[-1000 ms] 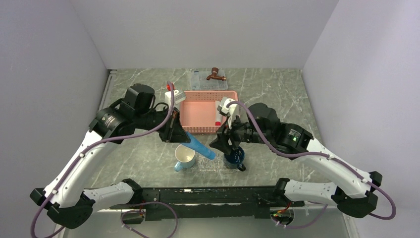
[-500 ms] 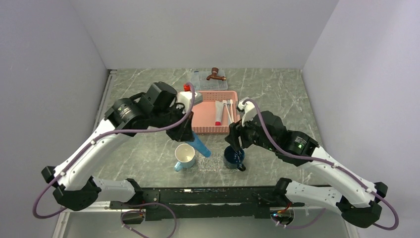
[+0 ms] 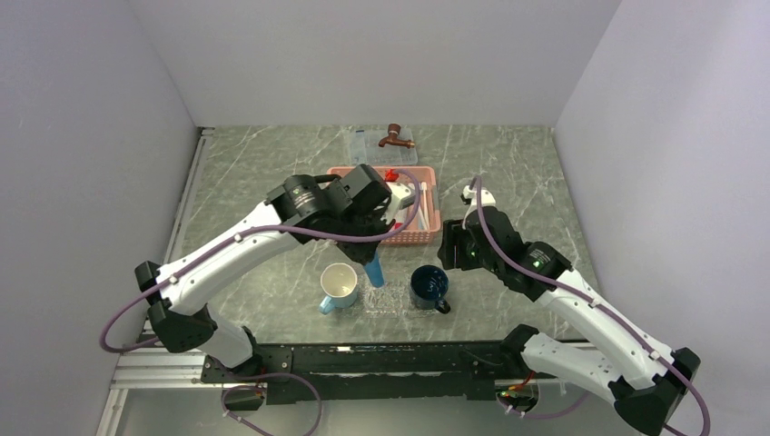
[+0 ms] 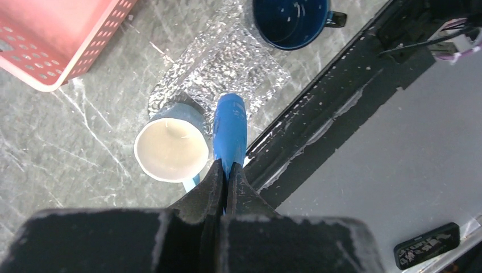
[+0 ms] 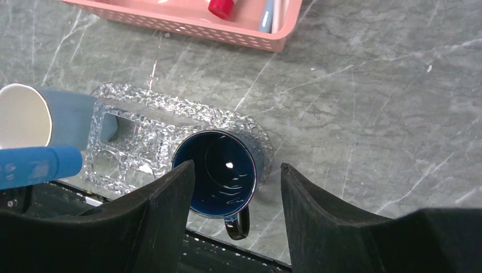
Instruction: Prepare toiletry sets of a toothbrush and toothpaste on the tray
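Note:
My left gripper [image 3: 367, 251] is shut on the flat end of a bright light-blue toothpaste tube [image 3: 373, 271]. The tube hangs down over the left part of the small clear tray [image 3: 389, 301]. In the left wrist view the tube [image 4: 229, 126] points down from the closed gripper [image 4: 226, 170] towards the tray [image 4: 239, 68]. My right gripper [image 3: 451, 251] is open and empty, above and right of the dark blue mug [image 3: 429, 286]. The right wrist view shows the gripper [image 5: 236, 166], the tray [image 5: 142, 128] and the tube tip [image 5: 40, 165]. Pale toothbrushes [image 3: 422, 193] lie in the pink basket, seen also in the right wrist view [image 5: 274, 10].
A light-blue cup with a cream inside [image 3: 338, 286] stands at the tray's left end, the dark mug [image 5: 219, 170] at its right end. The pink lattice basket [image 3: 416, 234] sits behind them with a red-capped item [image 5: 220, 7]. A clear box with a brown fitting [image 3: 396, 137] is at the back.
My left arm has come down a little and turned, bringing the tube lower over the tray. My right gripper has moved down and right.

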